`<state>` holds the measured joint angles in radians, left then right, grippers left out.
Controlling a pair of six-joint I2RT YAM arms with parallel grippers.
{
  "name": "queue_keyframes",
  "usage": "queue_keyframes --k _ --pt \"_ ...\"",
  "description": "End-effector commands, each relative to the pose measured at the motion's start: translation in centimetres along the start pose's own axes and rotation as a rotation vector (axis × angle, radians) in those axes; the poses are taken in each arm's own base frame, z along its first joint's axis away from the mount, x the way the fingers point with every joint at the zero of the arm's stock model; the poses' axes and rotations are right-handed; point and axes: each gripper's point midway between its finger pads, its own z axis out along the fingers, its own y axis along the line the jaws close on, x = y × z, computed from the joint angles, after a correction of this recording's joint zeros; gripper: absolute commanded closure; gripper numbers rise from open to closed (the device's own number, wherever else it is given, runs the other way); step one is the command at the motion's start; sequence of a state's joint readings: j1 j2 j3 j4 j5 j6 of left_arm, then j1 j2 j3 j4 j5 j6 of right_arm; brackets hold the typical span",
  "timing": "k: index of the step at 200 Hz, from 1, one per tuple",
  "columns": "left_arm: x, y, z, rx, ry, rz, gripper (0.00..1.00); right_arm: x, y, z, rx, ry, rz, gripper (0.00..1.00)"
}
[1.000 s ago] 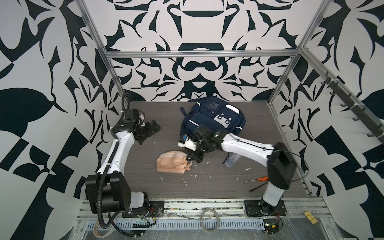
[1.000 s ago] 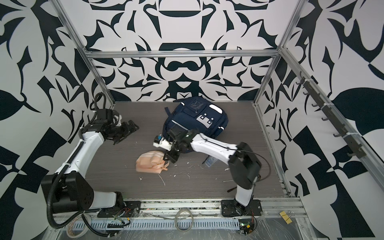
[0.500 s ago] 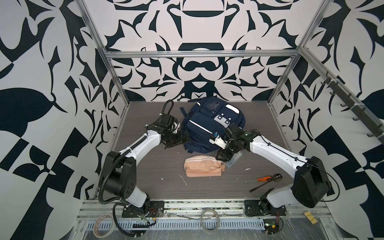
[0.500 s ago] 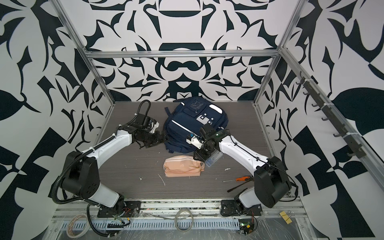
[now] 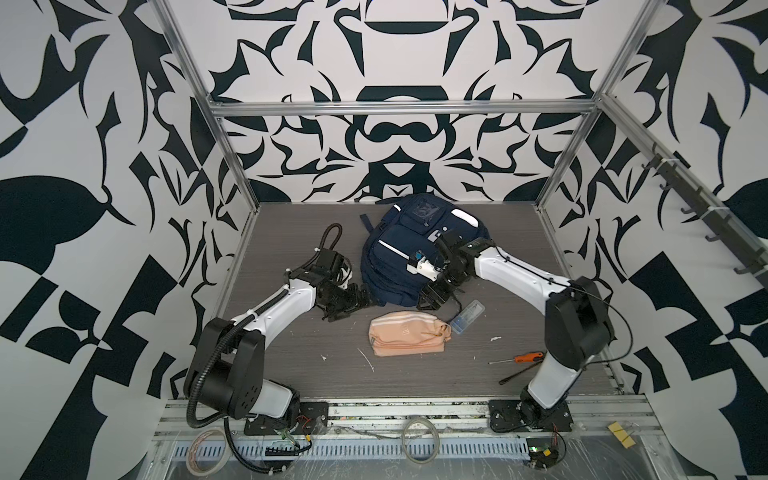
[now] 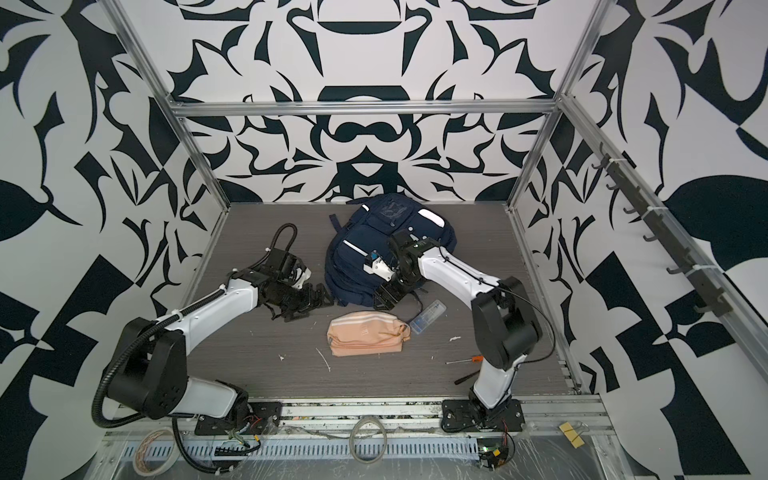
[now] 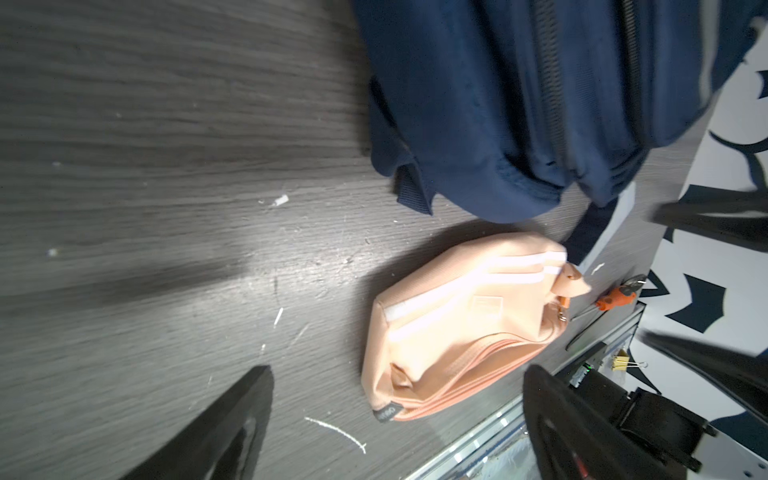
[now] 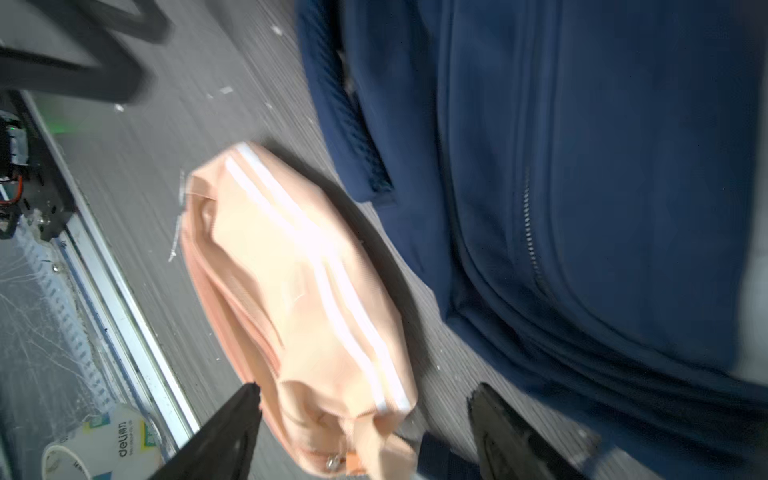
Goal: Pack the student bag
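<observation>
Both claws stood wide and empty at the near edge of the student bag, far in the middle: left claw on its left, right claw on its right. The pink pouch lay nearer, not yet packed. Next, I think, the bag's zip needed opening.

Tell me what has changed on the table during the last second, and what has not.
The right tool carried the peach pouch to the right, let it go on the table near the student bag, and now stands open at the bag's near edge. The left tool, open and empty, moved from the left side over to the bag's left corner. The bag and the orange screwdriver stayed in place.
</observation>
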<state>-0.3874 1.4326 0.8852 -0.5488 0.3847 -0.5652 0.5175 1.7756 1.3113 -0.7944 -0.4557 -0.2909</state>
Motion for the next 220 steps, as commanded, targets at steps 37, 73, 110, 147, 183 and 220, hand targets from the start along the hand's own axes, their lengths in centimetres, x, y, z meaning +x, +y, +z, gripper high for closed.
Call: queue_keyframes --k 37,73,110,147,183,220 --pt "-1.0 -0.1 -2.0 -0.028 -0.087 0.008 0.03 0.3 0.3 1.8 -0.06 0.071 -0.016 0.21" --pt "-2.1 -0.1 -2.6 -0.025 -0.115 0.014 0.03 0.5 0.2 3.7 -0.042 0.136 -0.038 0.21" --pt "-2.9 0.1 -3.3 -0.026 -0.147 0.003 0.03 2.1 -0.1 5.9 0.054 0.225 -0.08 0.21" --pt "-3.3 0.3 -4.2 -0.044 -0.187 0.003 0.03 3.5 -1.4 6.2 0.164 0.265 -0.112 0.24" --pt "-4.2 -1.2 -5.2 -0.032 -0.218 0.111 0.04 3.8 -1.4 6.5 0.18 0.26 -0.127 0.34" --pt "-5.3 -2.1 -5.8 -0.005 -0.265 0.155 0.03 3.9 -1.3 6.3 0.208 0.227 -0.146 0.58"
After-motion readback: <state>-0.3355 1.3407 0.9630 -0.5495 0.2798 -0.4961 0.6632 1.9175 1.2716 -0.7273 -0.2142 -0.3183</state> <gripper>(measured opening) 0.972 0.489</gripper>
